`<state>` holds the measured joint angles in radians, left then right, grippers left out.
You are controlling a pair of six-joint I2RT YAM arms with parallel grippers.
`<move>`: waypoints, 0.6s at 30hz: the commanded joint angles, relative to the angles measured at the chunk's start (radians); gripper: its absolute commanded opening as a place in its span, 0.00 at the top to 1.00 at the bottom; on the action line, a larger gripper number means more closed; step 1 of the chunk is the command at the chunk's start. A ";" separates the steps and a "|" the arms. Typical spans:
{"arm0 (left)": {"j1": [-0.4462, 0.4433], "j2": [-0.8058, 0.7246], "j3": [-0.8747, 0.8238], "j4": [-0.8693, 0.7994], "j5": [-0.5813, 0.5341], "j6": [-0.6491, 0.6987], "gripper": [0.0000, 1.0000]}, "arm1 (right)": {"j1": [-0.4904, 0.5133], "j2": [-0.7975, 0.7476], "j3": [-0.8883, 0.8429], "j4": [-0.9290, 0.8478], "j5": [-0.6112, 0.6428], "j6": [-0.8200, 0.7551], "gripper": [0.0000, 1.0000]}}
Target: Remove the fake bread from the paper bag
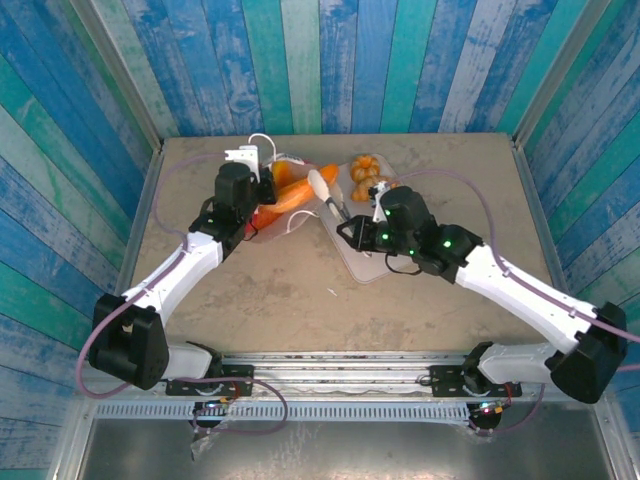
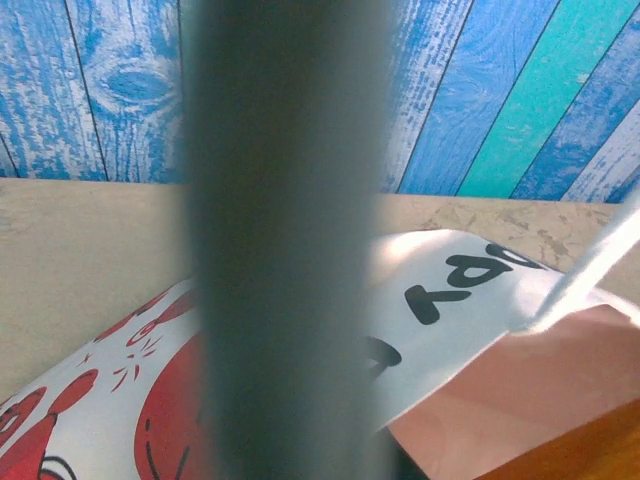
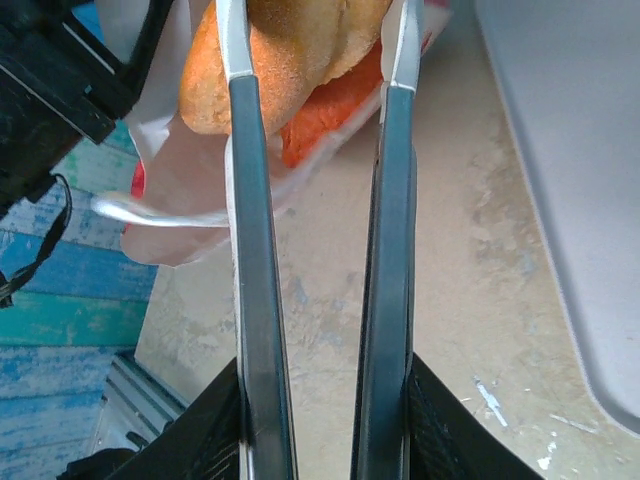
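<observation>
Top external view: one loaf leaving the bag, more waiting inside

The paper bag [image 1: 266,218] is lying on its side toward the worktop's far edge, left of centre, with its mouth facing right toward the pink tray [image 1: 362,262]. The left gripper [image 1: 265,185] is sitting at the bag's far side with its jaws together. It seems to be pinching the paper, though the blurred finger in the left wrist view is hiding the contact. The right gripper [image 1: 347,229] is clamping an oval loaf [image 1: 319,182] just outside the mouth, between bag and tray.

By my reading the task is running partway. A few pastries [image 1: 368,172] are resting at the tray's far end, while orange pieces [image 1: 297,195] of the fake bread are still poking from the bag, so more pulls are waiting. The loaf's long axis seems to be running near-to-far, pointing slightly toward the far left corner. The bag's long axis is running left to right.
</observation>
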<state>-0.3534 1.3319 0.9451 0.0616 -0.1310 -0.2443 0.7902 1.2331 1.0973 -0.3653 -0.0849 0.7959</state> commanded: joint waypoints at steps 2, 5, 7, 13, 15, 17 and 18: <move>0.005 -0.017 -0.014 0.003 -0.056 0.002 0.92 | -0.003 -0.074 0.024 -0.008 0.099 -0.028 0.75; 0.004 -0.015 -0.017 0.009 -0.048 -0.002 0.92 | -0.003 -0.078 0.007 0.005 0.102 -0.023 0.75; 0.004 -0.015 -0.015 0.005 -0.049 0.001 0.92 | -0.004 -0.074 0.006 0.013 0.091 -0.024 0.75; 0.005 -0.022 -0.015 -0.008 -0.061 0.012 0.92 | -0.004 -0.087 0.045 -0.034 0.100 -0.046 0.75; 0.004 -0.025 -0.019 -0.010 -0.068 0.015 0.92 | -0.003 -0.102 0.067 -0.068 0.114 -0.060 0.75; 0.004 -0.026 -0.019 -0.015 -0.076 0.018 0.92 | -0.004 -0.130 0.077 -0.085 0.130 -0.073 0.75; 0.005 -0.027 -0.021 -0.014 -0.078 0.019 0.92 | -0.006 -0.145 0.080 -0.095 0.132 -0.076 0.75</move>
<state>-0.3508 1.3319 0.9390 0.0547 -0.1783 -0.2382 0.7876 1.1526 1.1252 -0.4625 0.0048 0.7567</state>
